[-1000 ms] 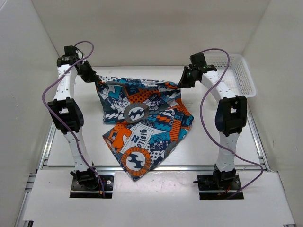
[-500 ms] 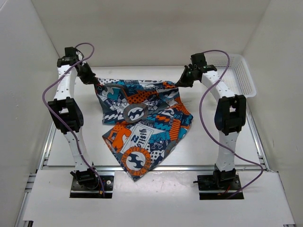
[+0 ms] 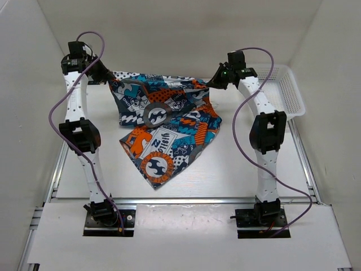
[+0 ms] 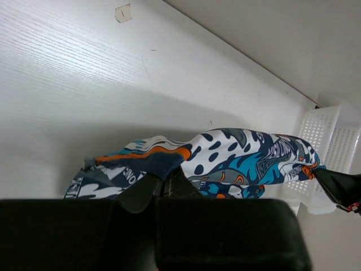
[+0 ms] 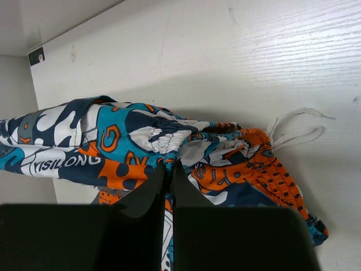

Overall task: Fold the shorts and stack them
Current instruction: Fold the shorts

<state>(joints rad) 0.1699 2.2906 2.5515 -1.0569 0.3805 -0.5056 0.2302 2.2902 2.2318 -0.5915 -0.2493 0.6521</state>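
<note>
Between left gripper (image 3: 109, 80), right gripper (image 3: 212, 84): shorts (image 3: 169, 116)

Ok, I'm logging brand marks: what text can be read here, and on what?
"YISILONG": white capitals on the navy, orange and teal comic-print cloth shorts, right wrist view.
Larger lettering on them, top view: too blurred to read.
Nothing else readable.

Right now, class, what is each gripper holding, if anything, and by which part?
Both hold the shorts: the left gripper and the right gripper each pinch one end of its raised upper edge; the rest hangs down.
</note>
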